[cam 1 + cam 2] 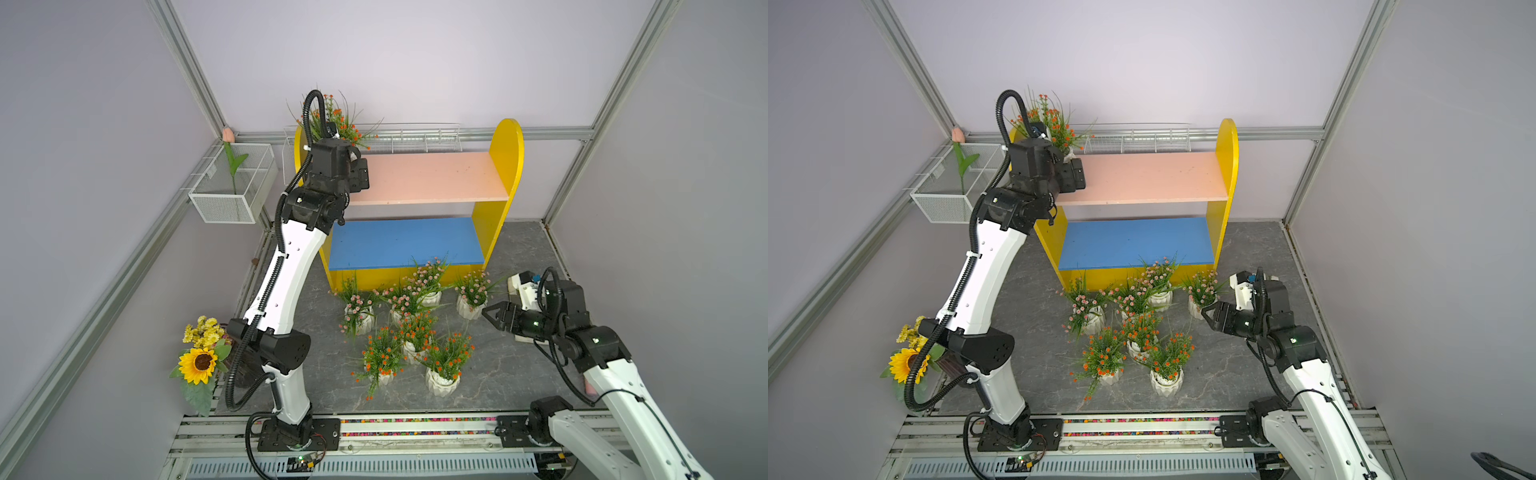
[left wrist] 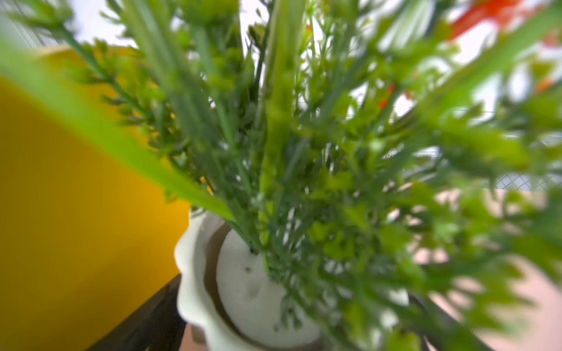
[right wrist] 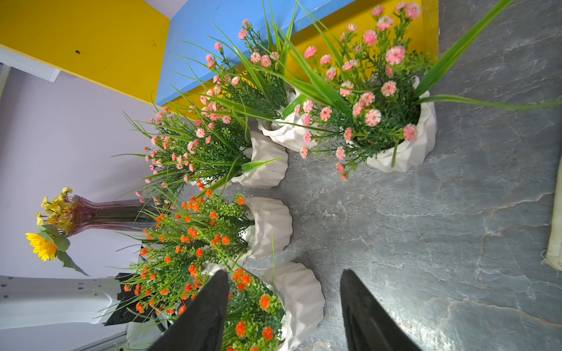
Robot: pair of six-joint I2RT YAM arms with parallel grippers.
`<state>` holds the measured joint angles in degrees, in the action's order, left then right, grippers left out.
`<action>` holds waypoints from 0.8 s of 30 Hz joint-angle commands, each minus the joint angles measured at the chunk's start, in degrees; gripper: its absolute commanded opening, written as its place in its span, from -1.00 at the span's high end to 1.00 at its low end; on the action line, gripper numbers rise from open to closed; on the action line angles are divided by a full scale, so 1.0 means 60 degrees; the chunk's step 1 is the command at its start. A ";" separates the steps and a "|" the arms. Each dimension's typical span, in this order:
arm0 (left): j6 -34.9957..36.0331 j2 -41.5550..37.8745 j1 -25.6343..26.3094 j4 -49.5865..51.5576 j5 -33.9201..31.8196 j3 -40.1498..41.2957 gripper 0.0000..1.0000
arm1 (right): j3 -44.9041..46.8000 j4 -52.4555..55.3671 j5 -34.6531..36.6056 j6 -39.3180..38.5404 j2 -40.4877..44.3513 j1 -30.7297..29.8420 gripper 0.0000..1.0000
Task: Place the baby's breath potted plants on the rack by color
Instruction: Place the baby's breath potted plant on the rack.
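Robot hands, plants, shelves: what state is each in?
Left hand: around one orange plant at the pink board's end; grip unclear.
Right hand: open, empty.
Three other orange plants: upright on the table.
Four pink plants: upright on the table.
Blue board: no plants.

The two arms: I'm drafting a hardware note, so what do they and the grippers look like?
Both the left arm and right arm have smooth white shells between blocky black joints, on black base plates. A ribbed black cable conduit loops along the left arm; thinner black cables trail the right. Small lights glow on the joints. The right gripper has two black, tapering fingers.
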<state>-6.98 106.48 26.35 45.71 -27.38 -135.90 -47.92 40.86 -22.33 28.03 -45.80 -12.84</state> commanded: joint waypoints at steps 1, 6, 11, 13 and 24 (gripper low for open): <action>-0.0048 0.0088 -0.0048 -0.0115 -0.0171 -0.0282 -0.99 | 0.0194 -0.0101 -0.0033 -0.0084 0.0084 0.0060 -0.25; -0.0094 -0.0032 -0.0046 -0.0075 -0.0078 -0.0214 -0.99 | 0.0209 -0.0130 -0.0014 -0.0087 0.0090 0.0075 -0.29; -0.0137 -0.0687 -0.0048 -0.0497 0.0293 0.0706 -0.99 | 0.0209 -0.0213 0.0000 -0.0101 0.0086 0.0089 -0.38; -0.0152 -0.0999 -0.0029 -0.0716 0.0435 0.1204 -0.99 | 0.0216 -0.0247 0.0033 -0.0116 0.0077 0.0077 -0.39; -0.0090 -0.2718 0.0198 -0.1638 0.0834 0.3611 -0.99 | 0.0375 -0.0576 0.0088 -0.0074 -0.0004 0.0117 -0.46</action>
<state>-7.01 92.92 26.76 38.37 -23.64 -117.12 -46.85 39.29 -22.28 27.81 -45.82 -12.47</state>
